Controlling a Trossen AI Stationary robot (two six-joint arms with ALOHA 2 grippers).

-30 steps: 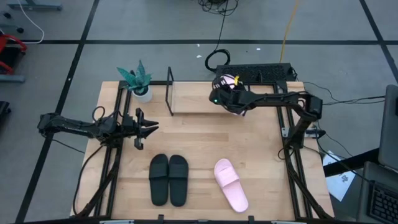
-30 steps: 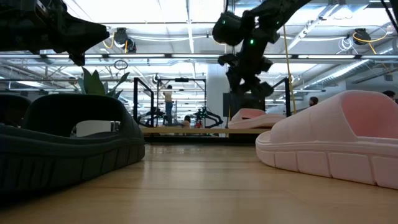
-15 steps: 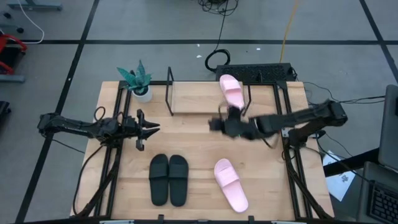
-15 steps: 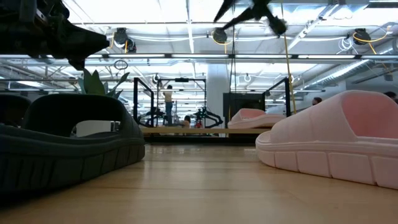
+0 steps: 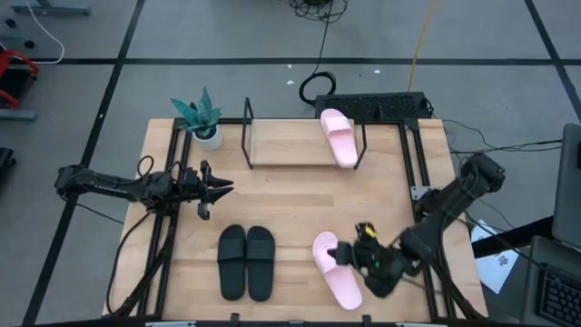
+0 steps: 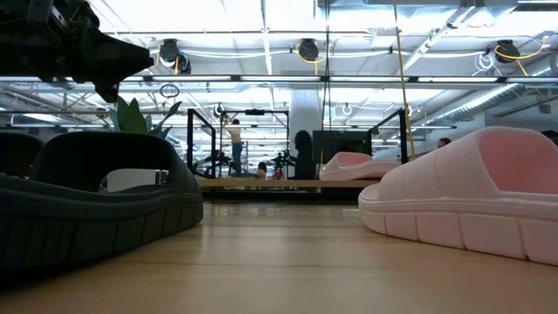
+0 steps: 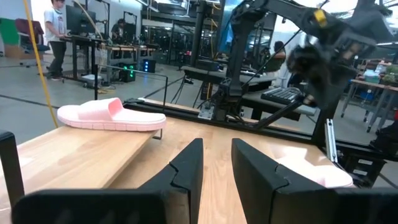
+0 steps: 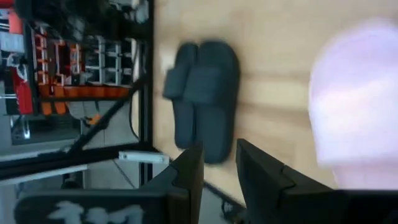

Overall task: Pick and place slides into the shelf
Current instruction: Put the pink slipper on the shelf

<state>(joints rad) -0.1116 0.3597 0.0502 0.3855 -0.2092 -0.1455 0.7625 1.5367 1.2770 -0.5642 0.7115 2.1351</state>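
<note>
My right gripper [image 5: 349, 255] hung slightly parted beside the pink slide [image 5: 337, 270] near the black pair [image 5: 246, 262]; my left gripper [image 5: 221, 185] waited, slightly parted.

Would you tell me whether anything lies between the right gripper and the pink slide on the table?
Nothing visible does. The right gripper hangs open right beside the pink slide on the table, with no object between them; the black slides lie off to the far side.

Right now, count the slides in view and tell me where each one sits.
4: one pink slide on the shelf, another pink slide on the table's front by the right tool, and the black pair beside it.
</note>
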